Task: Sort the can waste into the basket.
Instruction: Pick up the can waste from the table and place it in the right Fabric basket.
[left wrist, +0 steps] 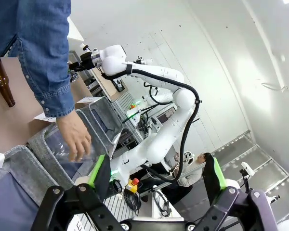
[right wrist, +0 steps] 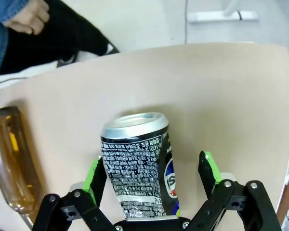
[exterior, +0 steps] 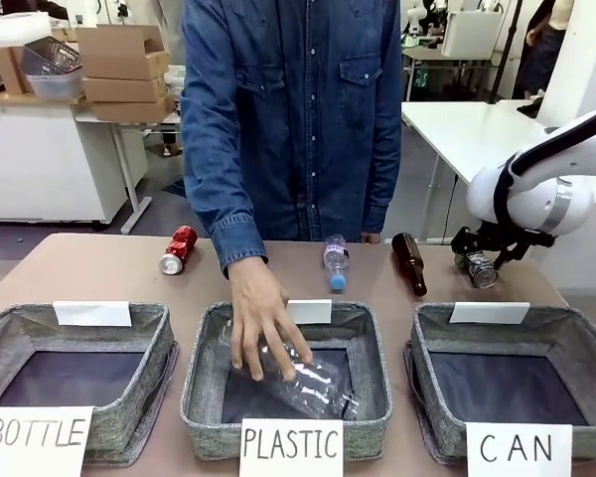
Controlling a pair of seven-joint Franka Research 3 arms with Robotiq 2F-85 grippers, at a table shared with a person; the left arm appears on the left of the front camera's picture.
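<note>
The red can [exterior: 178,248] is lying untouched far left, while the person's hand [exterior: 261,328] is pressing a clear bottle [exterior: 313,383] into the middle basket [exterior: 204,378]. Beyond the CAN basket [exterior: 561,320], the right gripper [right wrist: 153,166] is angling down with jaws wide, straddling the black can [right wrist: 135,168] ready to close, gripping nothing yet; the left gripper [left wrist: 157,168] is hanging open, empty.

light: bright, even | shadows: soft | wrist edges: warped | front: sharp
</note>
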